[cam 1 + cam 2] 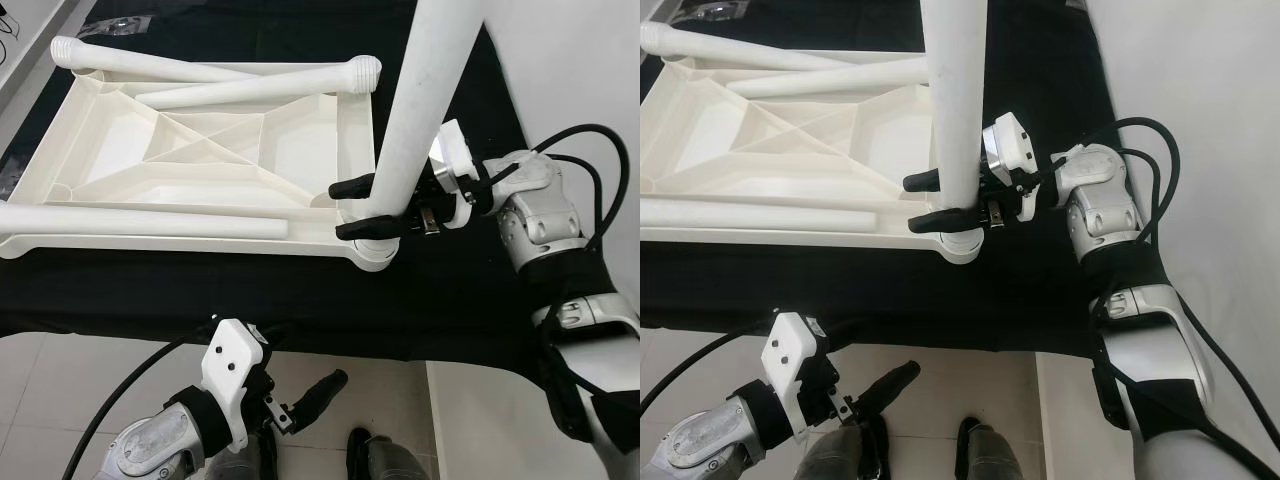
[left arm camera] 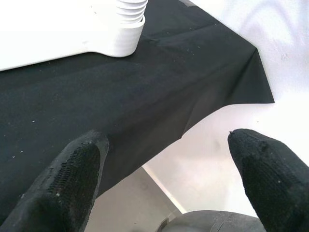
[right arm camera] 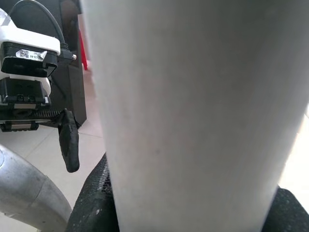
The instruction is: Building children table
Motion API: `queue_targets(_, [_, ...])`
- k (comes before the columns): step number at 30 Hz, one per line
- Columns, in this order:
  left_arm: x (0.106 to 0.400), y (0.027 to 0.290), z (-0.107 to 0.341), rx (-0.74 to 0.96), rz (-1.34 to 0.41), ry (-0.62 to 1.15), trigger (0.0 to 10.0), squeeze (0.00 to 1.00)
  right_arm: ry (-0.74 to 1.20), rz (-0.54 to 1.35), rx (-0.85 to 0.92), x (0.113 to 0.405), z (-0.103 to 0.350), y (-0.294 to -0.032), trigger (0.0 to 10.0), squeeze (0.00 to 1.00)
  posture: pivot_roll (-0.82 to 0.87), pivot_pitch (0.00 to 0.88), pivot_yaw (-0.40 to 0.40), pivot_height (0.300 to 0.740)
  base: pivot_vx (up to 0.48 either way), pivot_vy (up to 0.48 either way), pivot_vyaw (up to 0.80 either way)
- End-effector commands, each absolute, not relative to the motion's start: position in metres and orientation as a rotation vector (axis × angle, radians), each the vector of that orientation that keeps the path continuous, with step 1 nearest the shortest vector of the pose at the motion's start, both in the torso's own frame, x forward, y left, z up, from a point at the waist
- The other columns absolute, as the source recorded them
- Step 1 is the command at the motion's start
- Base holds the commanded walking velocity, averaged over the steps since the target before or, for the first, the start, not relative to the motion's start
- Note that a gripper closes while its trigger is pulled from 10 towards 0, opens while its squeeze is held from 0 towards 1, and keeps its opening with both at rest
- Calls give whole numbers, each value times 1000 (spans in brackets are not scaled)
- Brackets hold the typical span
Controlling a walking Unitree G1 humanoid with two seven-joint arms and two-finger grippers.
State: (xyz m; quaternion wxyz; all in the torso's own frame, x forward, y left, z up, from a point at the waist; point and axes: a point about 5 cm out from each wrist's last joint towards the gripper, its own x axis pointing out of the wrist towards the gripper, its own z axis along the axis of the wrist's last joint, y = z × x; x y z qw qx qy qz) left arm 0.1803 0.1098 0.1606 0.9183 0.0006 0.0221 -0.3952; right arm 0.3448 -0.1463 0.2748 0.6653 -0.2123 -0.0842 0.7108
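We saw the white moulded plastic children's table top (image 1: 200, 150) lying upside down, ribbed underside up, on a black cloth (image 1: 250, 300) that covered the tabletop. At about four o'clock on that panel stood a round white corner socket (image 1: 372, 255), and a long white plastic table leg (image 1: 425, 100) rose upright out of it. The right gripper (image 1: 358, 208) came in from three o'clock, its jaws closed on the upright leg just above the socket, one black finger (image 1: 350, 186) on each side. In the right wrist view the leg's pale tube (image 3: 193, 106) sat between the finger pads.

Three more white plastic legs lay loose on the inverted panel: two crossed along its twelve o'clock edge (image 1: 260, 88), one flat along its six o'clock rim (image 1: 150, 222).

The left gripper (image 1: 315, 395) hung low at six o'clock, off the cloth and over the pale tiled floor (image 1: 60, 380). Its jaws were spread wide with nothing between them, as the left wrist view showed (image 2: 159, 183).
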Motion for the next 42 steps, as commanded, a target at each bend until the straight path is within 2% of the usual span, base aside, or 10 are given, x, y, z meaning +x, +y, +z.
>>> queue_targets(1, [177,110,156,4,-821,78,10000,0,74,1647,-396,343,226,-148,10000,0,100,340,-15,740,0,0,0])
queue_targets(4, [177,110,156,4,-821,78,10000,0,74,1647,-396,343,226,-148,10000,0,100,340,-15,740,0,0,0])
queue_targets(8, [177,109,157,2,-820,77,10000,0,82,1612,-304,343,227,-145,10000,0,96,341,-22,740,0,0,0])
queue_targets(13, [177,108,156,-3,-823,77,10000,0,103,1447,-162,348,221,-140,10000,0,86,338,-27,740,0,0,0])
queue_targets(34, [177,107,155,-7,-833,80,10000,0,54,1260,-120,327,186,-133,10000,0,76,319,-35,740,0,0,0])
queue_targets(36, [177,107,154,-6,-832,81,10000,0,76,1207,-132,326,180,-130,10000,0,75,317,-39,740,0,0,0])
queue_targets(39, [176,108,154,-5,-828,81,10000,0,178,1000,-105,318,163,-119,10000,0,75,317,-48,740,0,0,0])
queue_targets(40, [176,108,154,-4,-828,82,10000,0,241,839,-106,315,155,-119,10000,0,76,319,-54,740,0,0,0])
queue_targets(41, [176,108,154,-4,-828,82,10000,0,241,839,-106,315,155,-119,10000,0,76,319,-54,740,0,0,0])
queue_targets(42, [175,108,154,-3,-827,82,10000,0,278,632,-150,313,148,-124,10000,0,75,319,-55,740,0,0,0])
